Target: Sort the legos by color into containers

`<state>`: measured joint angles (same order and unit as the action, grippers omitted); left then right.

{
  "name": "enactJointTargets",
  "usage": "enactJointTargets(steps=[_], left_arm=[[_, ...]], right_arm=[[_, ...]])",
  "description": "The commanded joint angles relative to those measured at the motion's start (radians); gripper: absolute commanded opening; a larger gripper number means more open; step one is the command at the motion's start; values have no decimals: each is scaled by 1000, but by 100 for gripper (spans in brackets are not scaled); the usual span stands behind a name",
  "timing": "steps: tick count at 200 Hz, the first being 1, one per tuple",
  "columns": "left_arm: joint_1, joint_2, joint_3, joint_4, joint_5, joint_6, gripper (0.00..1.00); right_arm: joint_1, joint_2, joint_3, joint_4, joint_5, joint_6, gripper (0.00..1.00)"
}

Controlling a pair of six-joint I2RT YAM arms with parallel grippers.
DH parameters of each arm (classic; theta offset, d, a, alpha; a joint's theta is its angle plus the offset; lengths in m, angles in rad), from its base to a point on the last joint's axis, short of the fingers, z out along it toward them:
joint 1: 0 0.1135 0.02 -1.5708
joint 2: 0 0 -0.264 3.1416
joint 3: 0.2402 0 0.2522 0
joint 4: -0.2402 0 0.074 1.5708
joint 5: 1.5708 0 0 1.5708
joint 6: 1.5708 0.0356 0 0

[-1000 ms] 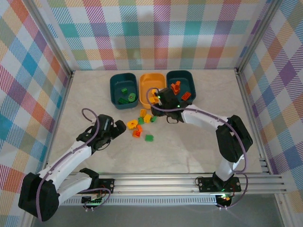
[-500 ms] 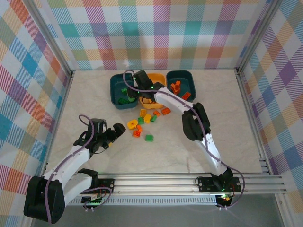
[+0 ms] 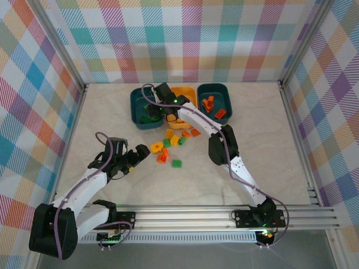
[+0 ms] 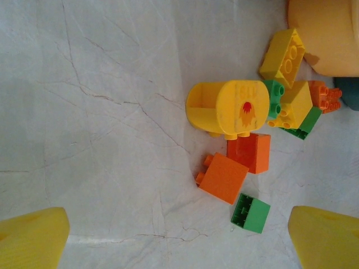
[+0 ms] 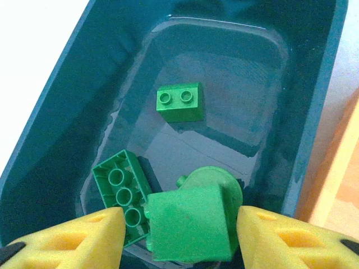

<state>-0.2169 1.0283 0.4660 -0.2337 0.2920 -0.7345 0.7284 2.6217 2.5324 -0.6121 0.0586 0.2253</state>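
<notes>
**Green piece over the green tub: make the release clean**

The right gripper (image 5: 180, 219) hangs low inside the left-hand dark teal plastic tub (image 5: 53, 112). Between its yellow fingers sits a chunky green plastic lego with square corners. The jaws stand partly apart. The piece touches the finger on the right of the wrist view, but I cannot tell whether it is pinched or already loose.

Three more green legos lie on the tub floor. A two-stud green brick (image 5: 180, 102) sits flat near the middle, a rounded green piece lies partly hidden, and a longer green brick (image 5: 120, 193) lies underside up, just beside the chunky one.

The step in hand looks like the drop. To do it well:

- **Release:** spread the jaws fully while the piece is over the tub floor and away from the wall, because the yellow-orange plastic tub (image 5: 336, 185) stands just beside this one.
- **Withdrawal:** rise straight up, so that neither finger drags the overturned brick or hooks the rim.

The left gripper (image 4: 178, 224) hovers wide open with nothing in it over the pale marbled worktop (image 4: 101, 84), near the loose pile. That pile includes a rounded yellow piece (image 4: 230, 109), a square orange brick (image 4: 224, 176) and a small green brick (image 4: 251, 213).

From above, the right-hand dark teal tub (image 3: 224, 94) holds orange-red legos. Judging by the pile, a good share of the sorting is not yet done.
</notes>
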Motion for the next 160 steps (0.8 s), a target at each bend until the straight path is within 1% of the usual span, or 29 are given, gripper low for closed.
enactJointTargets(steps=[1, 23, 38, 57, 78, 94, 103, 112, 136, 153, 160], left_arm=[[12, 24, 48, -9, 17, 32, 100], [6, 41, 90, -53, 15, 56, 100], [-14, 48, 123, -109, -24, 68, 100], [-52, 62, 147, -125, -83, 71, 99], [-110, 133, 206, -154, -166, 107, 89], [-151, 209, 265, -194, -244, 140, 74], [-170, 248, 295, -212, -286, 151, 64], [-190, 288, 324, -227, -322, 163, 57], [-267, 370, 385, -287, -461, 201, 53], [-316, 424, 415, -326, -506, 232, 54], [-328, 444, 424, -338, -511, 237, 57]], right_arm=[[12, -55, 24, -25, -8, -29, 57], [14, -141, -53, -10, 9, -30, 57], [13, -260, -226, 65, 29, -29, 57], [11, -458, -527, 221, 48, -27, 57], [-2, -647, -811, 335, 56, 0, 57], [-20, -759, -988, 373, 74, 15, 57], [-31, -816, -1084, 381, 83, 23, 57], [-42, -868, -1164, 384, 86, 32, 57], [-62, -985, -1347, 394, 95, 55, 57], [-73, -1045, -1442, 393, 101, 66, 58], [-79, -1068, -1471, 394, 104, 65, 58]])
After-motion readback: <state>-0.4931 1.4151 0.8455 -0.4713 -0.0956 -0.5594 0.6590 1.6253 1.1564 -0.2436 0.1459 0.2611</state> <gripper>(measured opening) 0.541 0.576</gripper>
